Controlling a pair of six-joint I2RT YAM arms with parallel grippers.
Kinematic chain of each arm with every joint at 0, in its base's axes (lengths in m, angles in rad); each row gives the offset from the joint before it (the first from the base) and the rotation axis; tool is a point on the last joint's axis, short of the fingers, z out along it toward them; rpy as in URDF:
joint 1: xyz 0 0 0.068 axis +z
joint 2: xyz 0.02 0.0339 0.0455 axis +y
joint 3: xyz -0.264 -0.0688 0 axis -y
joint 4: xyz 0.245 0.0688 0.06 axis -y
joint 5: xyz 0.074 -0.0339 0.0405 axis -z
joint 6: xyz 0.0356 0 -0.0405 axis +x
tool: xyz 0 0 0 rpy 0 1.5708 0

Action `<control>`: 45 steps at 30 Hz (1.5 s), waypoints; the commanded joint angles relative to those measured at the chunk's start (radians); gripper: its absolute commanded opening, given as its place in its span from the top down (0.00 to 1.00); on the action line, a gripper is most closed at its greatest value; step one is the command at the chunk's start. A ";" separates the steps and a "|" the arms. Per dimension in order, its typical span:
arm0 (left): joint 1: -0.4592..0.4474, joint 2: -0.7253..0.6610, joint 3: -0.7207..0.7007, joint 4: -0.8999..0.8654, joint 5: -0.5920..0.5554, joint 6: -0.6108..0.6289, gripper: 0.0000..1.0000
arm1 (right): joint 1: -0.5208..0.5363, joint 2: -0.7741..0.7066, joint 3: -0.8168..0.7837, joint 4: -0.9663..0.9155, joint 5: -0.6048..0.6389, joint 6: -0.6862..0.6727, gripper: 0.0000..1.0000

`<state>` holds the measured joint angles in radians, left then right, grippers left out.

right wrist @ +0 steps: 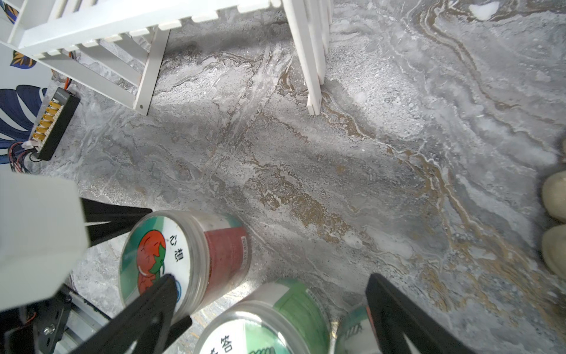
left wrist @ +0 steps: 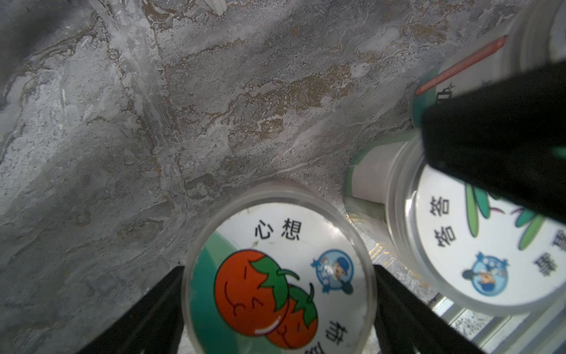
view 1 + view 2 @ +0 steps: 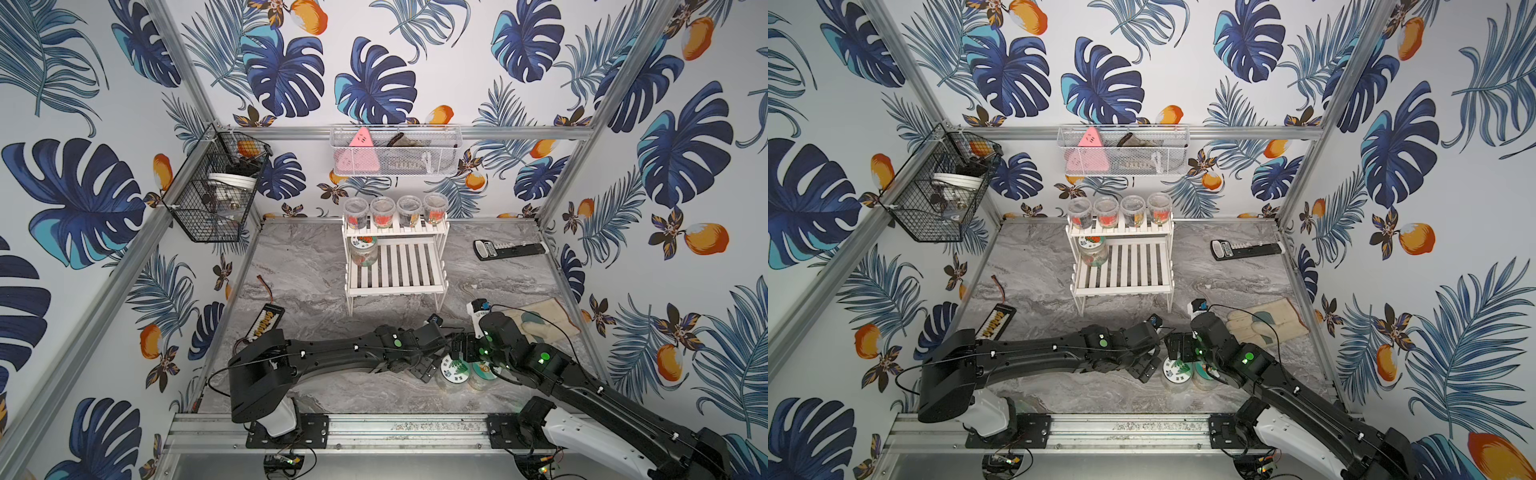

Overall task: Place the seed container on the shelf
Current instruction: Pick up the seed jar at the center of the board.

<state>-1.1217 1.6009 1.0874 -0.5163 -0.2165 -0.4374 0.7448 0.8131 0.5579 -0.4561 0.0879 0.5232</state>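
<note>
In the left wrist view a clear seed container (image 2: 280, 275) with a tomato lid stands on the marble table. My left gripper (image 2: 278, 269) is closing around it, a finger at each side of its rim. Both top views hide it under the left gripper (image 3: 428, 371). Two more containers stand beside it, one with a green plant lid (image 3: 454, 368) and one with a teal lid (image 3: 482, 371). My right gripper (image 1: 271, 279) hangs open over the green one (image 1: 269, 321). The white shelf (image 3: 407, 266) stands at the back centre, and another seed container (image 3: 363, 251) sits on its lower tier.
Several clear cups (image 3: 395, 210) line the shelf's upper tier. A black wire basket (image 3: 216, 191) and a white mesh basket (image 3: 395, 156) hang on the walls. On the table lie a black handset (image 3: 509, 249), a glove (image 3: 536, 320) and a connector strip (image 3: 268, 322).
</note>
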 commanded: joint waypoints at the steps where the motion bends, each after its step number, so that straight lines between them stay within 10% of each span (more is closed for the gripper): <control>1: 0.000 -0.033 -0.006 -0.010 -0.033 -0.029 0.12 | 0.000 -0.016 0.008 0.032 -0.002 -0.009 0.00; 14: 0.103 -0.270 0.057 -0.330 -0.103 -0.224 0.15 | 0.001 -0.113 -0.002 0.205 -0.044 -0.129 0.00; 26: 0.175 -0.413 0.165 -0.489 -0.112 -0.248 0.17 | 0.008 -0.052 -0.071 0.549 -0.328 -0.304 0.14; 45: 0.299 -0.424 0.192 -0.500 -0.014 -0.182 0.18 | 0.395 0.109 -0.142 0.846 0.099 -0.633 0.17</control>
<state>-0.8295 1.1671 1.2583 -1.0321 -0.2642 -0.6483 1.1156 0.8970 0.4335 0.2237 0.1299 -0.0475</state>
